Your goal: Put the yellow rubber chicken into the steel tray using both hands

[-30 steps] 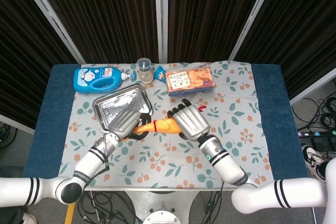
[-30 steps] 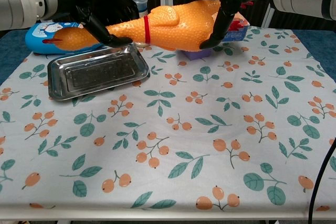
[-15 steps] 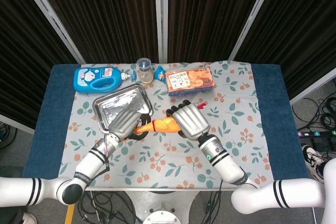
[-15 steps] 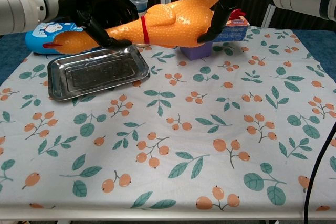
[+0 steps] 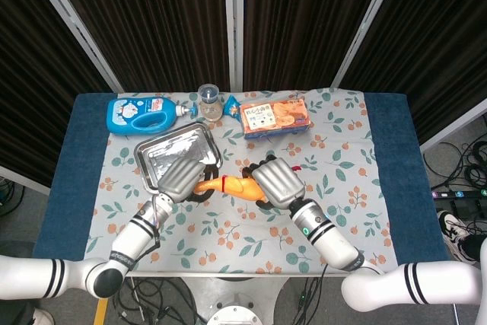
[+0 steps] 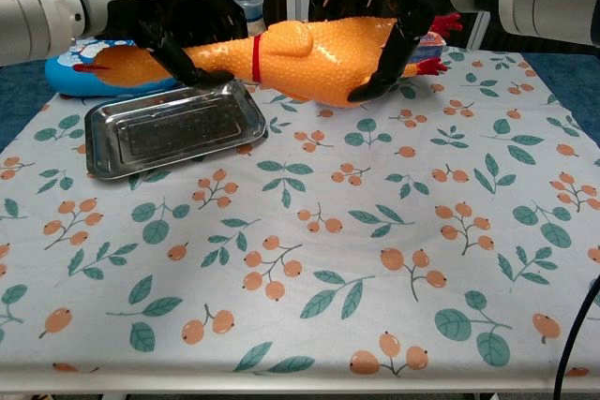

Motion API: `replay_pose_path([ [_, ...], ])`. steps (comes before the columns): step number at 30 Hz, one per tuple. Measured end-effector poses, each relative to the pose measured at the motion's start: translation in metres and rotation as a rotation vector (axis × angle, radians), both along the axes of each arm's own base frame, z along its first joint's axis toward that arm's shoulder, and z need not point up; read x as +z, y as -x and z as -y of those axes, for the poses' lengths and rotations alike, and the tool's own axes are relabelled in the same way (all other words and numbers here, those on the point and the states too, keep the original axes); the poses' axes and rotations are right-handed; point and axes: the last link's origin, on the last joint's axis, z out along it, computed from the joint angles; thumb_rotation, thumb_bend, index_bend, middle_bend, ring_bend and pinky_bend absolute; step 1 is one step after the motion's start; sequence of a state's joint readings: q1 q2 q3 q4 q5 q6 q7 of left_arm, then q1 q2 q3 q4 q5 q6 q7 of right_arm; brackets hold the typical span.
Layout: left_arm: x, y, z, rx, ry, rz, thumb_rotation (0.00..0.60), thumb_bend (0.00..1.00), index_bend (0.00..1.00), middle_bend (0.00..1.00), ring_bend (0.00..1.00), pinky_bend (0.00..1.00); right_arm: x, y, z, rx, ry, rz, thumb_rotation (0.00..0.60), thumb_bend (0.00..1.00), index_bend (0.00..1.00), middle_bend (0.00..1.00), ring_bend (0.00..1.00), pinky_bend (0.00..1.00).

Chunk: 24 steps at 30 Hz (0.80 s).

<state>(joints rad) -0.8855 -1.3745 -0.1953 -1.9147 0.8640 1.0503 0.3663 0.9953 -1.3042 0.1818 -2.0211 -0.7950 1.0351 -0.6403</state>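
The yellow rubber chicken (image 6: 291, 55) with a red neck band hangs in the air above the cloth, carried by both hands. My left hand (image 6: 173, 21) grips its neck end just above the steel tray's right side. My right hand (image 6: 375, 7) holds its fat body, with the red feet sticking out to the right. In the head view the chicken (image 5: 228, 186) shows between my left hand (image 5: 181, 177) and my right hand (image 5: 278, 182). The steel tray (image 6: 169, 128) lies flat and bare at the left; in the head view the tray (image 5: 163, 154) lies behind my left hand.
A blue detergent bottle (image 5: 143, 114), a small jar (image 5: 209, 101) and an orange snack box (image 5: 275, 116) line the table's far edge. The floral cloth (image 6: 375, 231) covers the table between blue side strips.
The chicken's body end has swung towards me with my right hand. The left hand has barely moved over the tray's edge.
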Motion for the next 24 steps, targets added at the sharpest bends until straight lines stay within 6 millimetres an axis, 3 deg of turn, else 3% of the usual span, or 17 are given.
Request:
replay_pose_path([
  [4,-0.002,0.0,0.0,0.001,0.004,0.0,0.6,0.83,0.78,0.87,0.83,0.94,0.003,0.0,-0.001,-0.012,-0.029,0.014,0.6,0.99,1.0,1.0,0.77,0.33],
  [6,-0.002,0.0,0.001,0.002,0.007,0.0,0.6,0.83,0.78,0.87,0.83,0.94,0.005,0.001,0.0,-0.016,-0.026,0.017,0.6,0.87,0.96,0.97,0.72,0.29],
  [7,-0.002,0.0,0.001,0.003,0.009,-0.001,0.6,0.83,0.78,0.87,0.83,0.94,0.006,0.002,0.001,-0.018,-0.022,0.018,0.6,0.79,0.91,0.95,0.69,0.28],
  [11,-0.004,0.002,0.002,0.006,0.014,-0.01,0.6,0.83,0.78,0.87,0.83,0.94,0.01,0.003,0.003,-0.027,-0.008,0.02,0.6,0.31,0.49,0.68,0.45,0.22],
  [14,-0.005,0.003,0.002,0.005,0.011,-0.022,0.6,0.83,0.78,0.87,0.83,0.94,0.013,0.004,0.006,-0.026,0.015,0.013,0.6,0.06,0.26,0.5,0.31,0.19],
  [17,-0.007,0.005,0.003,0.006,0.006,-0.037,0.6,0.83,0.78,0.87,0.83,0.94,0.015,0.004,0.006,-0.026,0.035,0.006,0.6,0.0,0.17,0.4,0.23,0.17],
  [24,-0.009,0.006,0.002,0.016,0.007,-0.053,0.6,0.83,0.78,0.87,0.83,0.94,0.016,0.005,0.006,-0.012,0.066,-0.029,0.6,0.0,0.05,0.25,0.09,0.12],
])
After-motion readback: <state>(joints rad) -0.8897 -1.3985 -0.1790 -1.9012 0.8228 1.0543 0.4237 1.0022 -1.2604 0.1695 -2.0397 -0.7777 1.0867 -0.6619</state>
